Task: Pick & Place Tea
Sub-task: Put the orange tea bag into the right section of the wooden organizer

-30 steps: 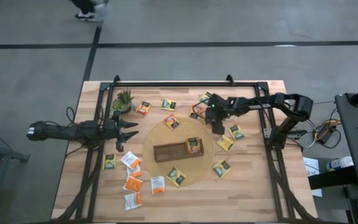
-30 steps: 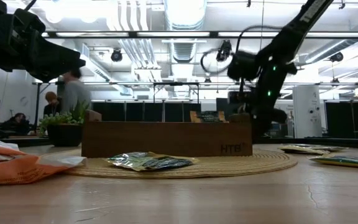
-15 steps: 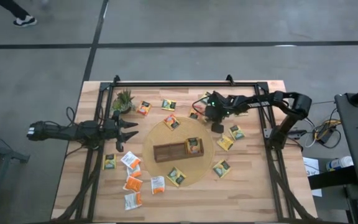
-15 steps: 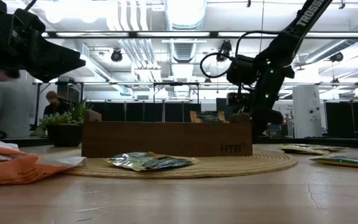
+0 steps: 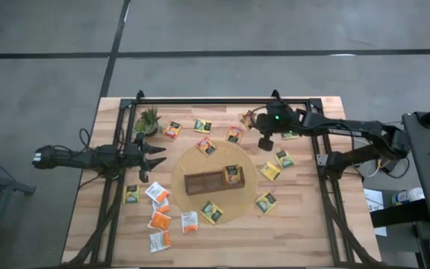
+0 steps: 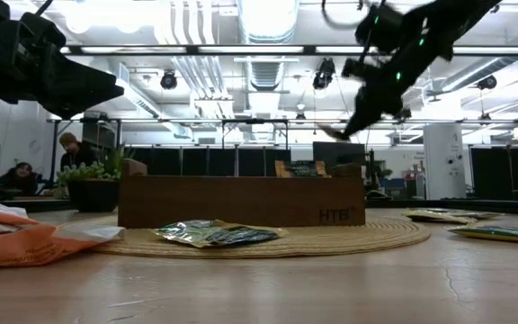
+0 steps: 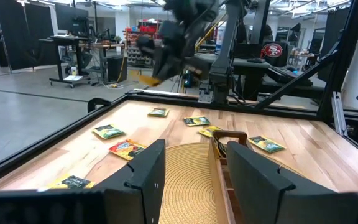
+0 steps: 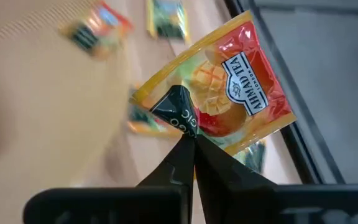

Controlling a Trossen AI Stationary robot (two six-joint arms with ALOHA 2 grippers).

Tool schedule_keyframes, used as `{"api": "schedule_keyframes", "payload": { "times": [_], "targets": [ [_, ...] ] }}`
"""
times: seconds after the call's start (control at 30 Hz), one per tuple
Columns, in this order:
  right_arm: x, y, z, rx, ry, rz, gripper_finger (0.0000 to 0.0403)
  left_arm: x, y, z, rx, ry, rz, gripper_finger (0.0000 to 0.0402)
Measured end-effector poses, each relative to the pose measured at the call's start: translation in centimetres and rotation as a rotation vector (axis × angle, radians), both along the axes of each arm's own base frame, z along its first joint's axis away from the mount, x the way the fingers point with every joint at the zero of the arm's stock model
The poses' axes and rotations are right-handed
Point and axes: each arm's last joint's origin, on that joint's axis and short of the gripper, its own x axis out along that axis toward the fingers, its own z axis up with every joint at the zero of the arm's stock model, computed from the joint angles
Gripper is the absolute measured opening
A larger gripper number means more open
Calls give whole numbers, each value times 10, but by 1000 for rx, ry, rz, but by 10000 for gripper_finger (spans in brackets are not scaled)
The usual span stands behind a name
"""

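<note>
Right pincer (image 8: 188, 146) pinched shut on the corner of one sachet (image 8: 219, 93), yellow and red with a dark green triangle, lettered AHMAD TEA. Held clear of the tabletop (image 5: 304, 224), above its far edge, beyond the wooden tray (image 5: 204, 183) and toward the right frame rail; seen in the high view as an orange-yellow scrap (image 5: 248, 118) at the right pincer (image 5: 257, 125). High in the low view too, right pincer (image 6: 344, 129) well above the wooden tray (image 6: 241, 202), a small flat shape dangling at its tip.

Left pincer (image 5: 155, 156) part open, holding nothing, hovering left of the round woven mat (image 5: 192, 161), near the potted plant (image 5: 148, 119). In its own wrist view, both dark fingers (image 7: 145, 177) parted, with mat and tray end between them.

Wooden tray lying on the middle of the mat, one yellow-orange sachet (image 5: 232, 175) in its right-hand compartment. Other sachets scattered round the tray: a cluster of orange and white ones (image 5: 159, 213) left of and nearer than the tray, just off the mat; one green-yellow (image 5: 211, 211) on the mat's near side; several to the right (image 5: 271, 172); a row beyond the tray along the far side (image 5: 202, 125).

In the low view, a green-black sachet (image 6: 218, 234) flat on the mat in front of the tray, orange ones (image 6: 16, 241) at the left edge.
</note>
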Motion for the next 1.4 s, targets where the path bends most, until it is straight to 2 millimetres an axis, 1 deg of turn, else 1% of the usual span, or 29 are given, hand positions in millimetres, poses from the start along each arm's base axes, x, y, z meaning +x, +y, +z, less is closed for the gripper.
{"api": "schedule_keyframes", "payload": {
  "times": [0.13, 0.3, 0.53, 0.77, 0.87, 1.13, 1.2, 1.33, 1.37, 1.4],
  "targets": [
    [-4, 16, 18, 9, -94, 55, 8, 0, 0, 0, 0, 0, 0, 165],
    [-4, 33, 28, 133, -187, 128, 8, 0, 0, 0, 0, 0, 0, 165],
    [6, 51, 24, 142, -183, 207, 8, 0, 0, 0, 0, 0, 0, 165],
    [10, 63, 25, 141, -195, 261, 8, 0, 0, 0, 0, 0, 0, 165],
    [12, 69, 28, 159, -228, 274, 8, 0, 0, 0, 0, 0, 0, 165],
    [14, 99, 23, 178, -198, 393, 8, 0, 0, 0, -1, -3, 0, 165],
    [14, 106, 24, 177, -201, 423, 8, 0, 0, 2, -2, -16, 2, 165],
    [14, 117, 24, 184, -204, 465, 8, 0, 0, 10, -11, -100, 4, 165],
    [14, 119, 25, 188, -211, 472, 8, 0, 0, 11, -20, -120, 4, 165],
    [15, 122, 26, 190, -220, 479, 8, 0, 0, 13, -67, -151, 0, 165]
  ]
}}
